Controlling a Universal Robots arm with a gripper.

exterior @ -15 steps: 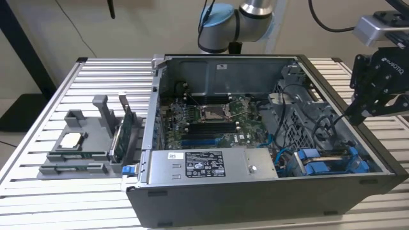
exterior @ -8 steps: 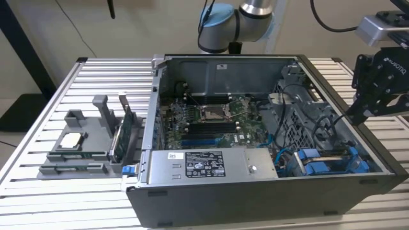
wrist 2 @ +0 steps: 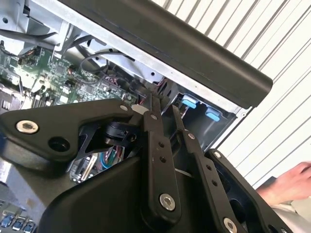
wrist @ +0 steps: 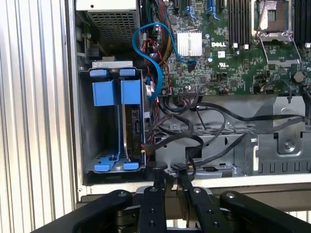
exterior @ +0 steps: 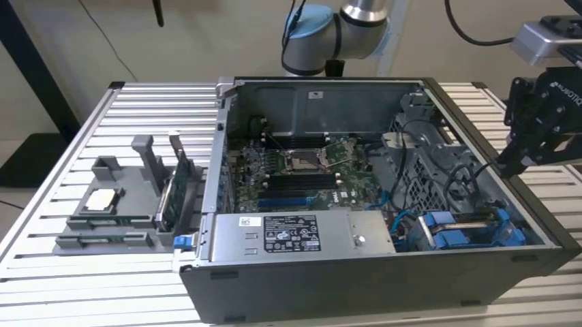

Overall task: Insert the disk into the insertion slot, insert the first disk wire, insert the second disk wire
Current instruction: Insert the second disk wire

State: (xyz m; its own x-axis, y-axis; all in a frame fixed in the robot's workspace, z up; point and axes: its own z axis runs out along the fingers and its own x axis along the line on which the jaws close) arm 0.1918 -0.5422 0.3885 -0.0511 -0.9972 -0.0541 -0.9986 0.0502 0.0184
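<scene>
Exterior view: the gripper (exterior: 506, 162) hangs over the open case (exterior: 364, 283) wall near the worktop (exterior: 82, 286) edge on the exterior view's right, beside the black cables

First wrist view: the disk (wrist: 132, 124) looks seated on edge in the slot, so I judge a wire step in hand. It calls for fine aim, as black wires (wrist: 194, 141) leave little room

Second wrist view: whether the jaws pinch anything I cannot tell
</scene>
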